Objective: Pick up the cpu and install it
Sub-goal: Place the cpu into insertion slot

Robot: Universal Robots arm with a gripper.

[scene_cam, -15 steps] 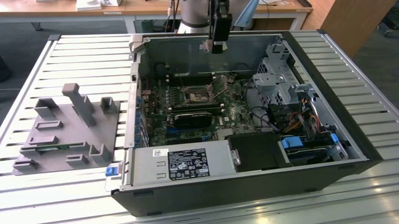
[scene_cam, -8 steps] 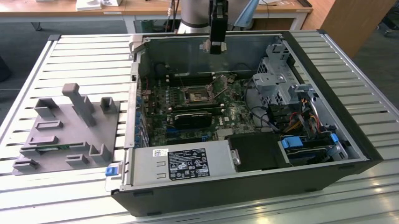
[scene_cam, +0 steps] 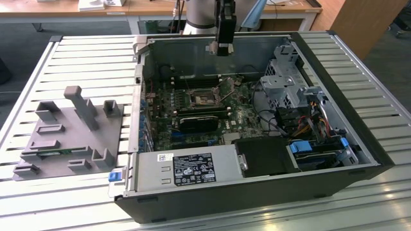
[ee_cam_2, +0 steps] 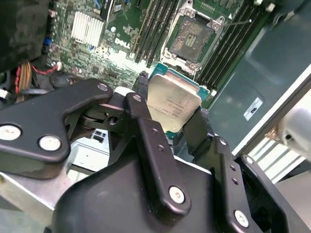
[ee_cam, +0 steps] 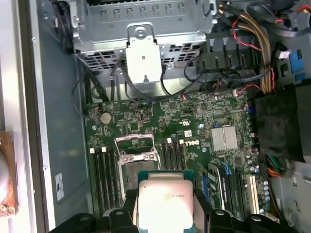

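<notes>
The cpu is a flat square chip with a silver top and a pale green rim, and my gripper is shut on it, a black finger on each of two opposite edges. The same cpu shows in the first wrist view, between the fingers. In the exterior view my gripper hangs above the back of the open computer case. The motherboard socket lies below it with its metal frame lifted open. In both wrist views the socket sits a short way beyond the held chip.
Memory slots flank the socket. A black card, a silver heatsink, a metal drive cage, bundled cables and the power supply crowd the case. A grey fixture stands on the slatted table at the exterior view's left.
</notes>
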